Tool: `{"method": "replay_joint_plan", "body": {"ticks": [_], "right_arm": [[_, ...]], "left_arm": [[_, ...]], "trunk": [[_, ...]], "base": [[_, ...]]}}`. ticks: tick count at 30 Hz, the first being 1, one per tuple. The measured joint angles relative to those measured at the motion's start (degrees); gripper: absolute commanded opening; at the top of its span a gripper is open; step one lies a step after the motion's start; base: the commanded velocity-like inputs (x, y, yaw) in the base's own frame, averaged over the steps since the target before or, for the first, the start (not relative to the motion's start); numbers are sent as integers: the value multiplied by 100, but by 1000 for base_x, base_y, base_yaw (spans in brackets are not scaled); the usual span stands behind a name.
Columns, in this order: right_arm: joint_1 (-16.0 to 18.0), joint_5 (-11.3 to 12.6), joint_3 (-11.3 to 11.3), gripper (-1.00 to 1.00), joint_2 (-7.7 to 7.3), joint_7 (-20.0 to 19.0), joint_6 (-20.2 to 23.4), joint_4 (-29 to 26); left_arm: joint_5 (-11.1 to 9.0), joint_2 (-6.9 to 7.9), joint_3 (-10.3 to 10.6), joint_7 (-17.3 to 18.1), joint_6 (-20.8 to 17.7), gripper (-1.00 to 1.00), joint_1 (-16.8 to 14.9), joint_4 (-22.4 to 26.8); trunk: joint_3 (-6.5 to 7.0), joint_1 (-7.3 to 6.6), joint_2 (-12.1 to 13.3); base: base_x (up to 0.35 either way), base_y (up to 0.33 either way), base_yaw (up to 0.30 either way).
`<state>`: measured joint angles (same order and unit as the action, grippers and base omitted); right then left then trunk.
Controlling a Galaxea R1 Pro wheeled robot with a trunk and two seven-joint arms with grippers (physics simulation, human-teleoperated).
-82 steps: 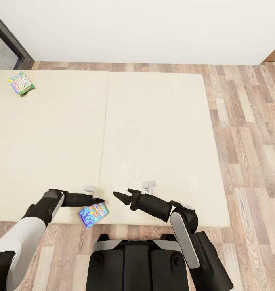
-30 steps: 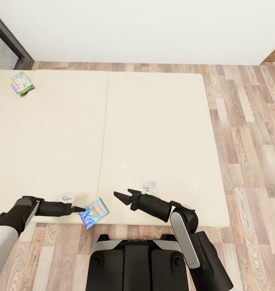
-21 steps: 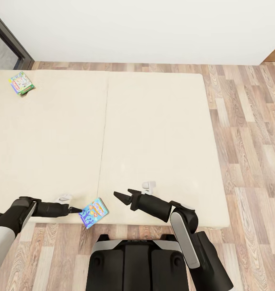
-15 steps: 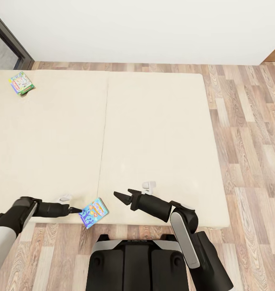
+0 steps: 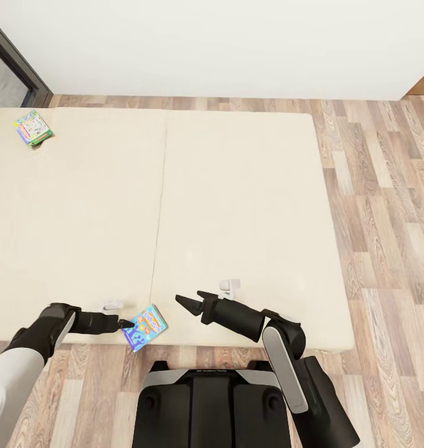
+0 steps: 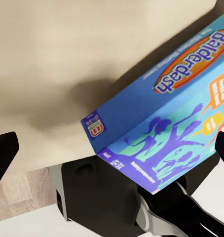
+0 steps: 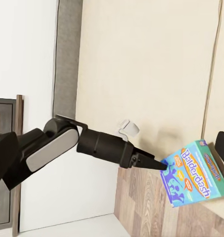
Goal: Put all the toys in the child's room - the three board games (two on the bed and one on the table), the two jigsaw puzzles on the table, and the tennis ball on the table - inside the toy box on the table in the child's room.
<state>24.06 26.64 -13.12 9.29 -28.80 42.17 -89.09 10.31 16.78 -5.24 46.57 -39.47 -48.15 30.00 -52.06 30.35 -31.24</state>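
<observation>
Pickup step on blue Balderdash board game box (image 5: 144,327) overhanging beige bed (image 5: 236,186) edge: left gripper (image 5: 127,324) spread wide at its corner, ungripped; right gripper (image 5: 190,300) spread, idle; next, advance and clamp.

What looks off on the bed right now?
The blue Balderdash board game box sits askew at the near edge of the beige bed, one corner overhanging the wood floor. The left gripper, open, is at its side. The green-white game box lies flat far off.

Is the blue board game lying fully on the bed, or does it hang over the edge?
It hangs over the edge. The blue board game lies at the bed's near edge, one corner over the wood floor.
</observation>
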Motion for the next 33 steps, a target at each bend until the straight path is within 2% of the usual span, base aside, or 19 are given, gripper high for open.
{"method": "replay_joint_plan", "body": {"ticks": [9,16,33], "right_arm": [[0,0,2,100,0,0,0,0],[0,0,2,100,0,0,0,0],[0,8,5,100,0,-8,7,0]], "left_arm": [[0,-43,-1,-16,-7,100,0,-1],[12,-180,5,45,-47,100,0,-8],[10,-243,7,100,-39,100,-2,-55]], "trunk": [[0,0,0],[0,0,0],[0,0,0]], "base": [[0,0,0],[0,0,0],[0,0,0]]}}
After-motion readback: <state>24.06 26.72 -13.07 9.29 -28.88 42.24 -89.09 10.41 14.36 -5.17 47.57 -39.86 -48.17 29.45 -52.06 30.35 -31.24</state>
